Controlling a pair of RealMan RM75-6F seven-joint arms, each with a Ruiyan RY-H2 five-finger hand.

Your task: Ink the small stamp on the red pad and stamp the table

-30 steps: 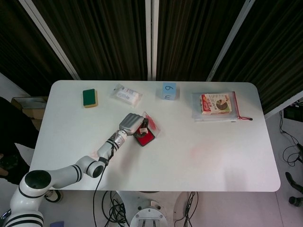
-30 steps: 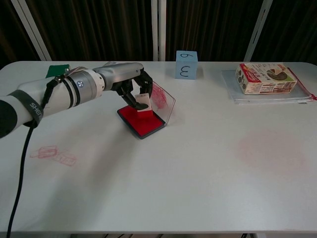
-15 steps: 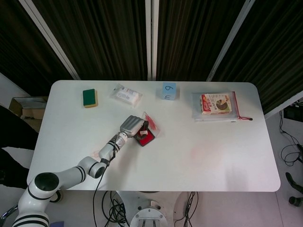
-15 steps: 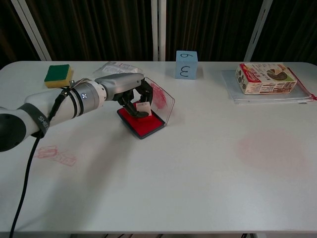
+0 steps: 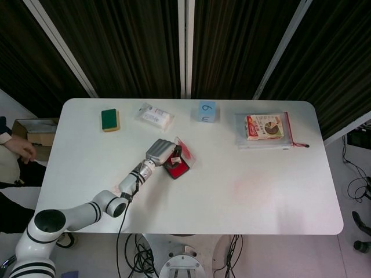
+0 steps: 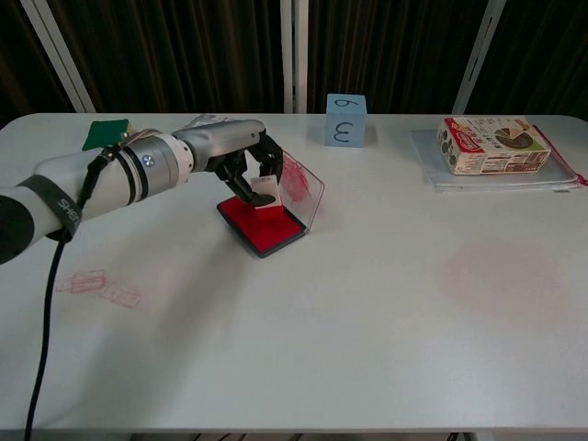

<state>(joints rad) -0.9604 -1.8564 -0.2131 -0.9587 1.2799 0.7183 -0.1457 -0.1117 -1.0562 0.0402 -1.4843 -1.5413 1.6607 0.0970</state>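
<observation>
The small white block stamp (image 6: 265,191), pinched in the left hand (image 6: 231,154), has lifted just clear of the red rectangular ink pad (image 6: 264,226) it was pressing half a second ago; the right hand is out of sight.

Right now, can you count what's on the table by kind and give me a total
Stamp: 1, held by the left hand
Red ink pad: 1
Sponge: 1
Blue cube: 1
White packet: 1
Box: 1
Clear zip pouch: 1
Total: 7
</observation>
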